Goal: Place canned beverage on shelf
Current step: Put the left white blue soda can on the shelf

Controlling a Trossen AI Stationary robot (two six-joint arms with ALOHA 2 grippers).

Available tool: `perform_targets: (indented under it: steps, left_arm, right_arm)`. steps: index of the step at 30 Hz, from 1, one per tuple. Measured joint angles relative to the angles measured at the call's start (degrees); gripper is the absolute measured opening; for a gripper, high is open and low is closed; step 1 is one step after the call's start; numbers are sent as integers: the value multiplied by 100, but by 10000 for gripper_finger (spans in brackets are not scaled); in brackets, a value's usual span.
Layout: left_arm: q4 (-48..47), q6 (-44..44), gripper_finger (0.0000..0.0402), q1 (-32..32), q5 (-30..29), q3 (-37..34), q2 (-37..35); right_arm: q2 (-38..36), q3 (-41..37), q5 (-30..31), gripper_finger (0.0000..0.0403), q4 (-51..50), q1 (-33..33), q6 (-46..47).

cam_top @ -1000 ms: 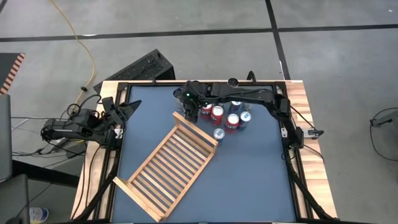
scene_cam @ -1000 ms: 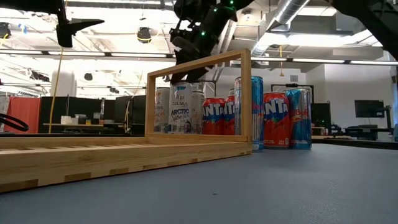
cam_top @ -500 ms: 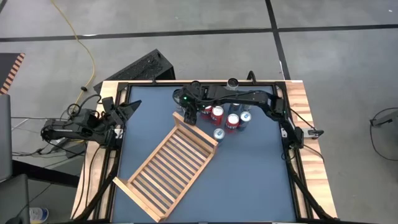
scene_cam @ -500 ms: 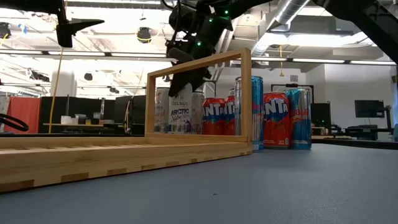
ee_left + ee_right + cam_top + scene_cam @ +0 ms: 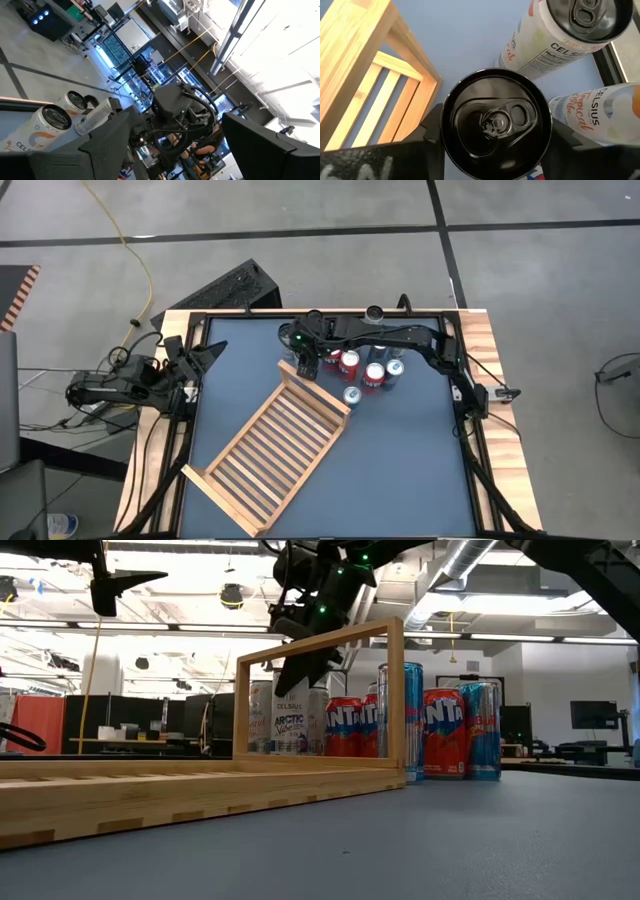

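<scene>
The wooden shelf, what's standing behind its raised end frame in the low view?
Behind the shelf, a white Arctic can under the right end effector, with red cans beside it. The frame's post hides part of the tall blue can.

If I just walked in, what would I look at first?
Probably the right gripper, reaching down from above with its fingers around the tall white Celsius can at the table's far side. Next to it stands a cluster of red and blue drink cans. In front lies the big slatted light-wood shelf, lying at an angle.
</scene>
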Motion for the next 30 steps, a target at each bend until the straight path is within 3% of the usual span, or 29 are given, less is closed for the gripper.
perform_targets:
  steps: [9, 15, 20, 23, 30]
  left_arm:
    - [-2, 0, 302, 2, 2, 0, 0]
    - [-2, 0, 302, 2, 2, 0, 0]
    - [-2, 0, 302, 2, 0, 0, 0]
    - [-2, 0, 302, 2, 2, 0, 2]
    - [-1, -1, 302, 2, -28, -4, 2]
  right_arm:
    - [-130, 228, 15, 194, -160, -63, -4]
    - [-130, 1083, 51, 194, -552, -160, -121]
    - [-130, 2017, 416, 194, -868, -144, -240]
    - [-452, 1868, 484, 194, -459, -66, -348]
    - [-615, 1989, 434, 196, -543, 340, -432]
